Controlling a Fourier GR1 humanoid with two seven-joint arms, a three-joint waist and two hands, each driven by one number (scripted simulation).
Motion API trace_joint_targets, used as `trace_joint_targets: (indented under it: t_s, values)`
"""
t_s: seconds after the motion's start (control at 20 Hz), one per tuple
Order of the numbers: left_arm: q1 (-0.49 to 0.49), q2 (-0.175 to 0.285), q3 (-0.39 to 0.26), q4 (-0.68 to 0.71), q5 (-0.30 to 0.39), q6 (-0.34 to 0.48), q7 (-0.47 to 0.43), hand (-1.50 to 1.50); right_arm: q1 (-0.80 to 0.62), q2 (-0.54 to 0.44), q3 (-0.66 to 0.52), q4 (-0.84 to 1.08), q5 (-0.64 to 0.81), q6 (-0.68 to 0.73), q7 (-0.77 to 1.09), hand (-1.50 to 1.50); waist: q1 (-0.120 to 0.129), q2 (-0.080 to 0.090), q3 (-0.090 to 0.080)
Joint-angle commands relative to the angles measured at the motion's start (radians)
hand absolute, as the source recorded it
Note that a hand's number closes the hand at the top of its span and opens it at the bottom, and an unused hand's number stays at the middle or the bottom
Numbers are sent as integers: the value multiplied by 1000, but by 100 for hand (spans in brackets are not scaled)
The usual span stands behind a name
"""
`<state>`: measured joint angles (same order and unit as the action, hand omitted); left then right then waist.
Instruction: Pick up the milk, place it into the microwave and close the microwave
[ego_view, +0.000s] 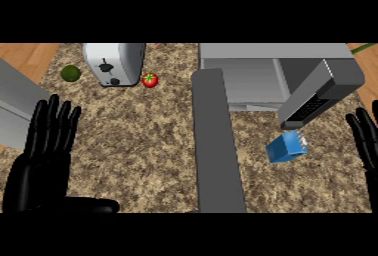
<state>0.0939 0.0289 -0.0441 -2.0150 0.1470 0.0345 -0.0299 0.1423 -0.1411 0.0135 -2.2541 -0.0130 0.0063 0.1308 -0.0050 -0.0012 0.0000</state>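
One small blue milk carton (285, 148) sits at four o'clock. One grey box-shaped microwave (251, 75) stands at one o'clock. At eleven o'clock are one silver metal toaster (113, 62), one round red tomato (150, 80) and one round green fruit (70, 73). Two black hands show: the left hand (44, 150) at eight o'clock, the right hand (365, 137) at three.

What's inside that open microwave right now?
Only bare grey walls show inside the microwave. The blue milk carton stands outside on the counter, in front. The cavity's right part is hidden behind the keypad panel.

Speckled stone counter (148, 150), brushed-metal toaster (114, 62), glossy tomato (150, 80), matt grey microwave (251, 75).
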Motion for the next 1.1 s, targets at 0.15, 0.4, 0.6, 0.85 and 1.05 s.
trace_joint_targets:
  t_s: [0.15, 0.4, 0.6, 0.85, 1.05]
  values:
    - [188, -28, -60, -52, 54, -27, -90, -150, 75, 7, -55, -1, -58, 48, -16, -150, 6, 0, 0]
    - [272, -18, -56, -26, 61, -76, -175, -150, 132, 34, -47, 115, -4, 62, -149, -150, 8, 0, 0]
    - [365, -28, -103, -50, 40, -100, -237, -150, 189, 104, 40, 165, 64, 38, -229, -150, 8, 0, 0]
    - [320, -28, -141, 21, 29, -47, -266, -150, 184, 54, -85, 335, -49, 119, -349, -150, 4, 1, 0]
    - [463, 4, -110, -72, 69, -125, -302, -150, 78, 108, -72, 489, 40, 40, -398, -150, 14, 0, 0]
